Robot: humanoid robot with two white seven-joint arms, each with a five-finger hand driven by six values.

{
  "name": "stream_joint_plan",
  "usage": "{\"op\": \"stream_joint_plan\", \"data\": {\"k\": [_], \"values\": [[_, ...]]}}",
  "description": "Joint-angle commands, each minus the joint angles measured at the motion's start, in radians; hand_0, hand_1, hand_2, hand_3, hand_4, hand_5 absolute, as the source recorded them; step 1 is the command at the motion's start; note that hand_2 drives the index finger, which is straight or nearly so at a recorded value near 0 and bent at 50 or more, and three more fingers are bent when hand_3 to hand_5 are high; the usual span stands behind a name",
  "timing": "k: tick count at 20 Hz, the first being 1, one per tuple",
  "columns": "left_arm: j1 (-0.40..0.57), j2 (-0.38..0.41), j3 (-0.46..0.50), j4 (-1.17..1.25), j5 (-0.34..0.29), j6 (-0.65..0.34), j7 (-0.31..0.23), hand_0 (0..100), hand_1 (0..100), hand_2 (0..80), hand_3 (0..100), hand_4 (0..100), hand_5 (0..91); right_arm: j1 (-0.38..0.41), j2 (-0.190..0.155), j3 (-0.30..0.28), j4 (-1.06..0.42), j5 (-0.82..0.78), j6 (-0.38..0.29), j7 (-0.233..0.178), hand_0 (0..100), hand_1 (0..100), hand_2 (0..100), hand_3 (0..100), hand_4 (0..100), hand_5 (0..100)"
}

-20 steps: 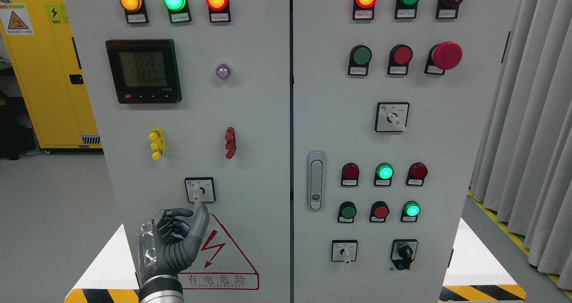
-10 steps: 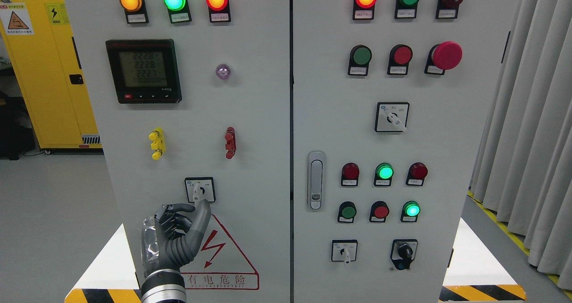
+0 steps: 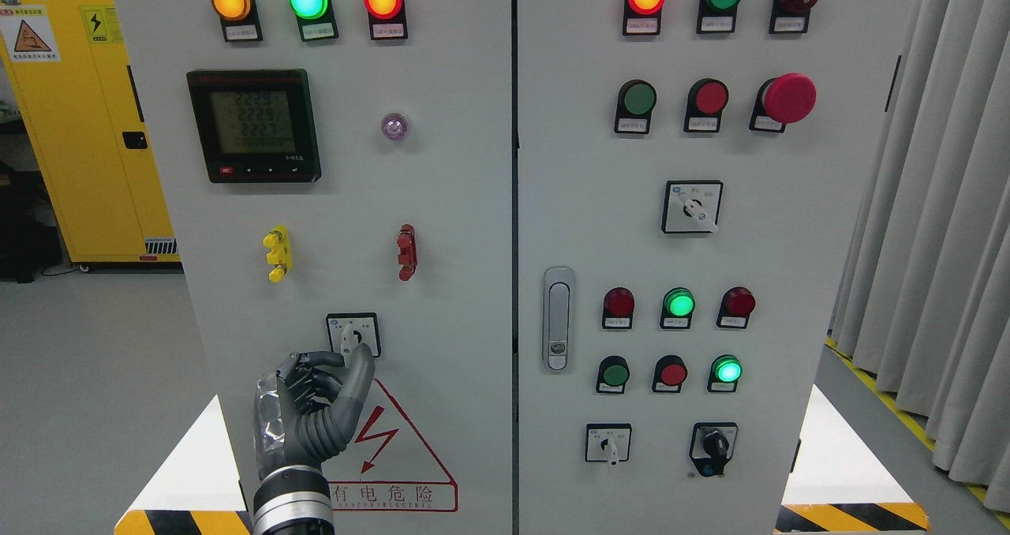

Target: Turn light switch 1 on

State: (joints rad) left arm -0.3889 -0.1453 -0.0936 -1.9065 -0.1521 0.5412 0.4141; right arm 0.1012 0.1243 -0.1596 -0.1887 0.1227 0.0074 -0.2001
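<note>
Grey control cabinet (image 3: 442, 203) filled view. Left hand (image 3: 316, 409) at rotary switch (image 3: 353, 335), low on left door; fingertips (image 3: 361, 355) pinched its lever, apparently gripping. Next: twist lever on.

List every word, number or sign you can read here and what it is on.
"有电危险": red-bordered triangular lightning warning label on the grey cabinet's left door, beside the robot hand.
Small line beneath it: too blurred to read.
Black-framed digital meter: three rows starting "22"; remaining digits unclear.
Lightning-bolt sign: yellow cabinet.
White tags under the lamps and buttons: too small to read.
</note>
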Motion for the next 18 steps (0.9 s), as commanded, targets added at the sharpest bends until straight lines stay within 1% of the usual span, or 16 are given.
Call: {"op": "stream_joint_plan", "data": {"k": [1, 7, 15, 18], "values": [[-0.005, -0.003, 0.0, 0.012, -0.001, 0.0, 0.0, 24, 66, 55.9, 88, 83, 75.9, 0.0, 0.0, 0.0, 0.0, 0.0, 0.0, 0.001, 0, 50, 4, 0, 0, 0], [-0.01, -0.003, 0.002, 0.01, -0.012, -0.001, 0.0, 27, 65, 56.0, 88, 83, 75.9, 0.0, 0.0, 0.0, 0.0, 0.0, 0.0, 0.001, 0, 50, 4, 0, 0, 0], [-0.013, -0.003, 0.002, 0.01, -0.018, 0.0, 0.0, 28, 65, 56.2, 88, 83, 76.0, 0.0, 0.0, 0.0, 0.0, 0.0, 0.0, 0.001, 0, 50, 4, 0, 0, 0], [-0.019, -0.003, 0.002, 0.012, -0.033, 0.016, 0.0, 28, 65, 56.5, 88, 83, 76.5, 0.0, 0.0, 0.0, 0.0, 0.0, 0.0, 0.001, 0, 50, 4, 0, 0, 0]]}}
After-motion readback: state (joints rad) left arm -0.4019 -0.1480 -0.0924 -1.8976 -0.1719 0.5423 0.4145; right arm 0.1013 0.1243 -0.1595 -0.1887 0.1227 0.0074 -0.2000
